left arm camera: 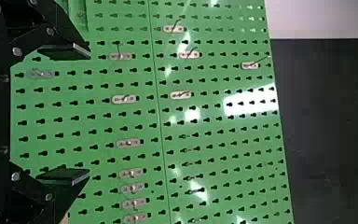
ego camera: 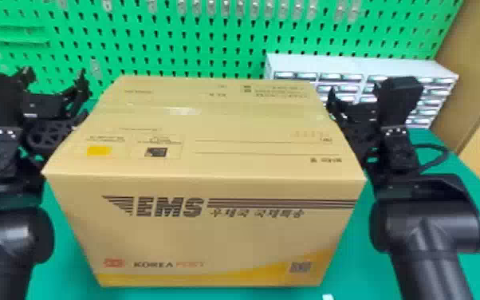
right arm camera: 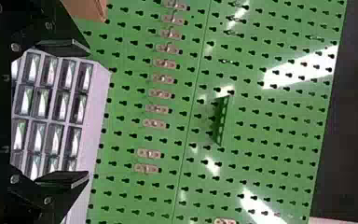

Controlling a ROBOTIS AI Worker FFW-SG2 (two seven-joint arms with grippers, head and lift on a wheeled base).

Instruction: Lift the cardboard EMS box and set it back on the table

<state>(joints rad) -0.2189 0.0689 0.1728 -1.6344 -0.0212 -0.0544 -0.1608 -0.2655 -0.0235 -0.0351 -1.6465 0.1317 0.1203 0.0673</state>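
Left gripper (ego camera: 54, 76), black, with two flat fingers: jaws apart, nothing between them, beside the far left part of the box. Right gripper (ego camera: 355, 91), of the same pattern: jaws likewise apart and unloaded, beside the box's far right part. Both pointed toward the back wall.

Cardboard EMS box (ego camera: 227, 235), one, large, tan, with dark printing, a yellow band along the foot of its front and clear tape across its closed top: upright, between the two black arms, over the green table (ego camera: 466, 191). Whether its underside touched the table could not be told. A corner of brown cardboard also showed near the fingers in the right wrist view.

White cabinet (ego camera: 402, 66) of small clear-fronted drawers: behind the box, toward the right, beyond the right gripper. Green pegboard (ego camera: 227, 36) with keyhole slots: upright behind box and cabinet. Small metal hooks (right arm camera: 161, 93) on oblong plates: a row fixed to the pegboard, others scattered. Narrow green ledge (right arm camera: 222, 120): on the pegboard. Brown panel (ego camera: 478, 60): at the far right. Small white scrap (ego camera: 327, 297): near side, just in front of the box.
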